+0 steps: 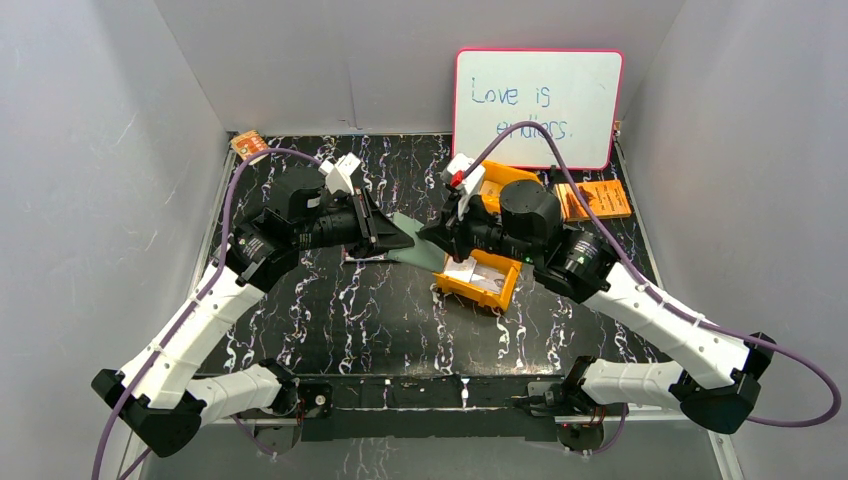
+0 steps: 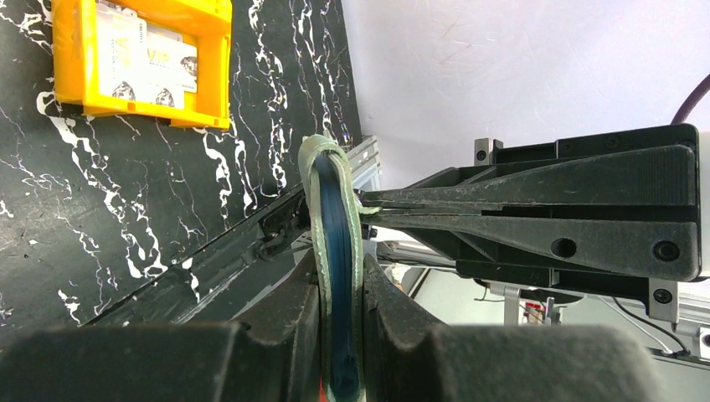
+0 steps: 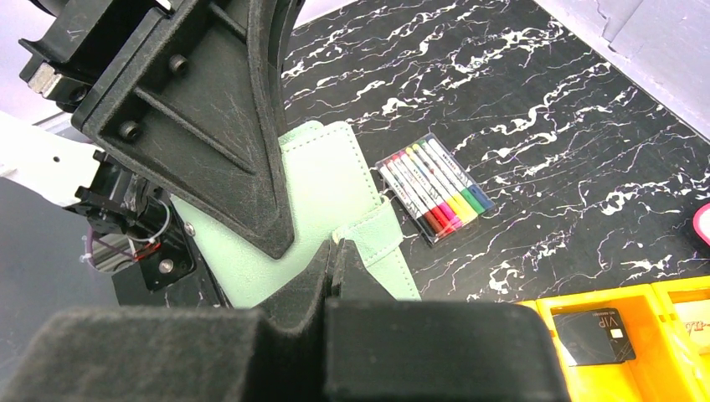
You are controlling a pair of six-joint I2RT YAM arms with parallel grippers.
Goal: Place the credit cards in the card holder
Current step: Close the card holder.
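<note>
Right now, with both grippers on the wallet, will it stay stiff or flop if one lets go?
Probably flops some: the wallet looks like soft stitched material, and its edge bows between the left gripper's fingers. The right gripper pinches only the side tab, which would likely bend. It seems light and thin.

One card holder (image 3: 322, 180); orange bins (image 1: 480, 283); one whiteboard (image 1: 538, 106).
</note>
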